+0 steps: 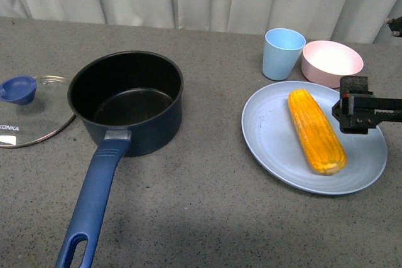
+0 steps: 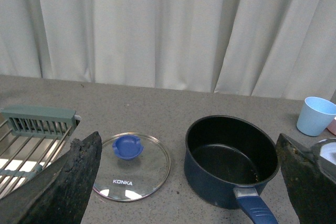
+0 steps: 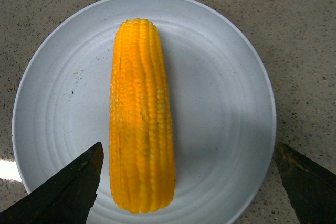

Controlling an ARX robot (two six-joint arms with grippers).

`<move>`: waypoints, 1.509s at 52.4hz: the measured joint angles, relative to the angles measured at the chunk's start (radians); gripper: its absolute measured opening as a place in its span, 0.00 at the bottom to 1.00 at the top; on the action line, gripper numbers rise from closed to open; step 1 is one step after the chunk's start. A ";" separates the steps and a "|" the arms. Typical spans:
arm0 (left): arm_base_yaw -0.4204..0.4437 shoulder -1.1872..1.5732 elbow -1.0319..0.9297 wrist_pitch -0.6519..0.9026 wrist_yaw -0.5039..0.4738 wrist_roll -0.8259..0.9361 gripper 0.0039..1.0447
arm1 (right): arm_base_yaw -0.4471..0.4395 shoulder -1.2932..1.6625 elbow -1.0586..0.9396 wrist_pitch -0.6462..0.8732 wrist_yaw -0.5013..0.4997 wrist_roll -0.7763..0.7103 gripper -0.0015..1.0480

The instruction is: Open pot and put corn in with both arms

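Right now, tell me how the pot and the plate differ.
The pot is dark navy and deep; the plate is pale blue and shallow. The pot is empty; the plate holds the corn. The pot has a long handle; the plate has none. Both are round.

You could read a single word, KONKA, in white capitals on the glass lid, close to its rim and apart from its blue knob. That lid lay flat on the desk just beside the pot. The front view showed the same word.
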 joint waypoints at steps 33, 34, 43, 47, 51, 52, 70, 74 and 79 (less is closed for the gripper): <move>0.000 0.000 0.000 0.000 0.000 0.000 0.94 | 0.080 0.233 0.216 -0.175 0.013 0.048 0.80; 0.000 0.000 0.000 0.000 0.000 0.000 0.94 | 0.080 0.233 0.216 -0.176 0.014 0.048 0.78; 0.000 0.000 0.000 0.000 0.000 0.000 0.94 | 0.080 0.241 0.217 -0.183 0.009 0.055 0.48; 0.000 0.000 0.000 0.000 0.000 0.000 0.94 | 0.077 0.241 0.217 -0.183 0.004 0.058 0.35; 0.000 0.000 0.000 0.000 0.000 0.000 0.94 | 0.073 0.241 0.217 -0.183 -0.007 0.058 0.26; 0.000 0.000 0.000 0.000 0.000 0.000 0.94 | 0.072 0.241 0.217 -0.183 -0.011 0.058 0.24; 0.000 0.000 0.000 0.000 0.000 0.000 0.94 | 0.045 0.164 0.216 -0.180 -0.109 0.089 0.07; 0.000 0.000 0.000 0.000 0.000 0.000 0.94 | 0.036 0.112 0.221 -0.179 -0.209 0.140 0.06; 0.000 0.000 0.000 0.000 0.000 0.000 0.94 | 0.037 0.067 0.264 -0.178 -0.351 0.230 0.05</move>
